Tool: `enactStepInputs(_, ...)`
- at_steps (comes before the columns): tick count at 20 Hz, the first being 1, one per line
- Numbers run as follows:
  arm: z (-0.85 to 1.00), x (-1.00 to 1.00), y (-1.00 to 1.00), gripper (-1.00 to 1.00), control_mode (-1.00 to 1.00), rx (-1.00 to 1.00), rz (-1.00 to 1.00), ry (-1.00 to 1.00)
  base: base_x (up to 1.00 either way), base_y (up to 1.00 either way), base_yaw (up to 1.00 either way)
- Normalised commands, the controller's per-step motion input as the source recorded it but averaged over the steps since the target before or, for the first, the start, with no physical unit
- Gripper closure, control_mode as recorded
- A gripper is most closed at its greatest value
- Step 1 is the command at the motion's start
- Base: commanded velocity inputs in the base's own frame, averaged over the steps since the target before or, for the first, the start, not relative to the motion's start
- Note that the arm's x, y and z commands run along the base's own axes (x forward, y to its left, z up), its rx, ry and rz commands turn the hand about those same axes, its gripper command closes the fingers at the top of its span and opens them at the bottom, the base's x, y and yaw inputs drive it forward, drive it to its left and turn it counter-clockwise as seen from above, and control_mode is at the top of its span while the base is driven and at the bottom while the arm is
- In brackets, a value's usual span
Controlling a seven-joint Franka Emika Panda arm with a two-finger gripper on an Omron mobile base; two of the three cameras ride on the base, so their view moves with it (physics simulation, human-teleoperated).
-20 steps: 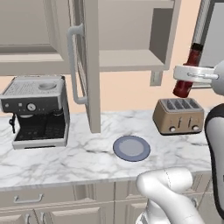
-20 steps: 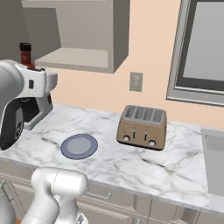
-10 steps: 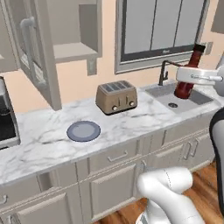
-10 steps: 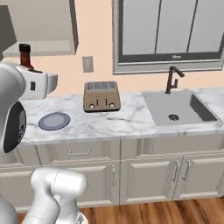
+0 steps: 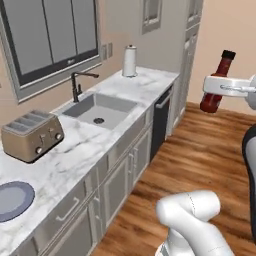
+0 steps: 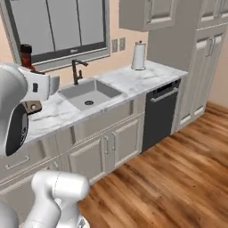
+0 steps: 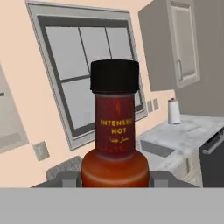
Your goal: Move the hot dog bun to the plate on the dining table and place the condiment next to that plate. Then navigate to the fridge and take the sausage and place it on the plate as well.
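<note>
Tool (image 5: pixel 216 91): closed around the bottle's upper body and holding it up in the air, well clear of the tabletop, over the wooden floor.
Bottle (image 5: pixel 217 83): slim, dark red and glossy, with a narrow neck and a ribbed black cap; it leans slightly in the left base view. In the hand view the bottle (image 7: pixel 115 138) stands upright between the fingers, and yellow lettering on its neck reads "INTENSELY HOT". Its cap (image 6: pixel 26 50) pokes up behind the white arm in the right base view.
Plate (image 5: pixel 11 199): round, flat, slate blue-grey, lying at the near left end of the tabletop, cut by the picture's edge.
Tabletop (image 5: pixel 80 142): white marble with grey veins, running along the wall above pale panelled cabinets.
Toaster (image 5: pixel 31 134): boxy brushed metal with rounded corners and slots on top, behind the plate.
Sink (image 5: pixel 100 108): grey rectangular basin set into the tabletop, with a dark curved tap (image 5: pixel 79 83) at its back edge.
Paper towel roll (image 5: pixel 130 61): white upright cylinder at the far end.
Dishwasher (image 6: pixel 161 113): black front under the tabletop's far end.
Floor (image 6: pixel 169 178): warm brown planks.
</note>
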Motion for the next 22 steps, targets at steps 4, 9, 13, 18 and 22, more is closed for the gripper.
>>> enactStepInputs(4,0.0,0.0,0.0,1.0,1.0,0.0,0.0,0.0,-0.12,-0.01,-0.95)
enactStepInputs(9,0.0,0.0,0.0,1.0,1.0,0.0,0.0,0.0,0.08,-0.22,-0.85)
enactStepInputs(13,0.0,0.0,0.0,1.0,1.0,0.0,0.0,0.0,0.53,-0.37,-0.64)
enactStepInputs(18,0.0,0.0,0.0,1.0,1.0,0.0,0.0,0.0,0.84,-0.31,-0.48)
enactStepInputs(22,0.0,0.0,0.0,1.0,1.0,0.0,0.0,0.0,1.0,-0.1,-0.38)
